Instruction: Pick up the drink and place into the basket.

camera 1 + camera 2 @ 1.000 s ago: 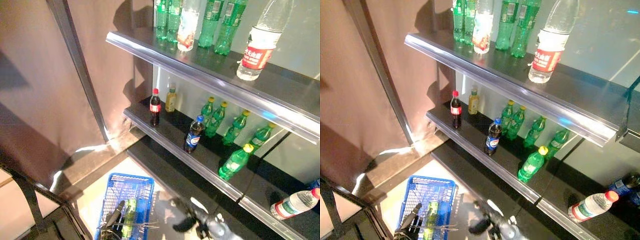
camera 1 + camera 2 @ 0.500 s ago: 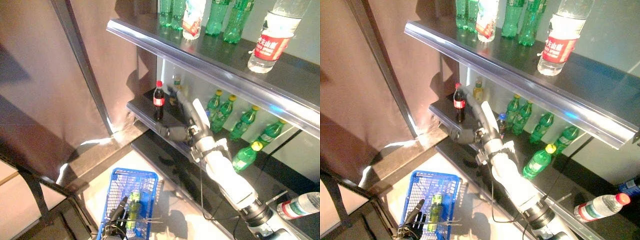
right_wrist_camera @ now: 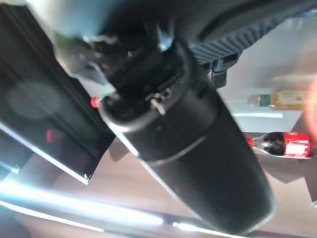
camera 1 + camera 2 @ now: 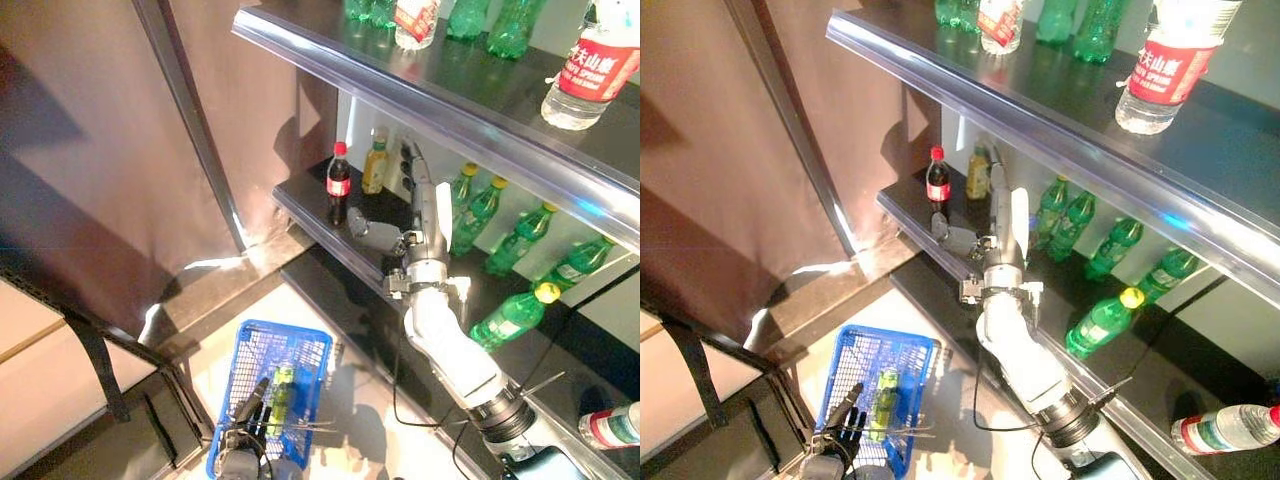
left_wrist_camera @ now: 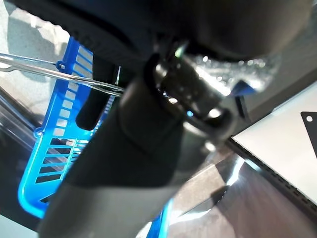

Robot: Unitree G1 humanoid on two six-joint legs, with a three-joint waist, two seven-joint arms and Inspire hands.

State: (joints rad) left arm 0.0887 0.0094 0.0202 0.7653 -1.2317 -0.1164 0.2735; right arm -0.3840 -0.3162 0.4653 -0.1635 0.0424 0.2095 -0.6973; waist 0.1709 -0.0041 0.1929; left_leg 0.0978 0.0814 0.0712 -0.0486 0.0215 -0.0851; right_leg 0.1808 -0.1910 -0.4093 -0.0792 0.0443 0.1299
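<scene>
1. The shelving unit (image 4: 420, 95) has a top shelf with green bottles and a clear water bottle with a red label (image 4: 590, 62). Its middle shelf carries a row of green bottles (image 4: 478, 210), one green bottle with a yellow cap standing near the front edge (image 4: 510, 318), a yellowish bottle (image 4: 375, 165) at the back and a cola bottle (image 4: 338, 185) standing upright near the shelf's left end.
2. The right arm reaches up to the middle shelf. The right hand (image 4: 418, 200) has straight, relaxed fingers pointing up along the shelf's back, thumb spread toward the cola bottle; it holds nothing. The blue-capped cola seen nowhere else may be hidden behind it; I cannot tell.
3. The blue basket (image 4: 300, 355) sits on the floor below, with a green bottle (image 4: 280, 385) lying inside. The left hand (image 4: 845, 425) is at the basket's near edge; the right eye view shows its fingers fairly straight beside the wire handle (image 5: 59, 74), which the left eye view shows less clearly.
4. The left wrist view shows the basket's blue wall and the wire handle. The right wrist view shows the cola bottle and yellowish bottle past the hand's dark bulk.
</scene>
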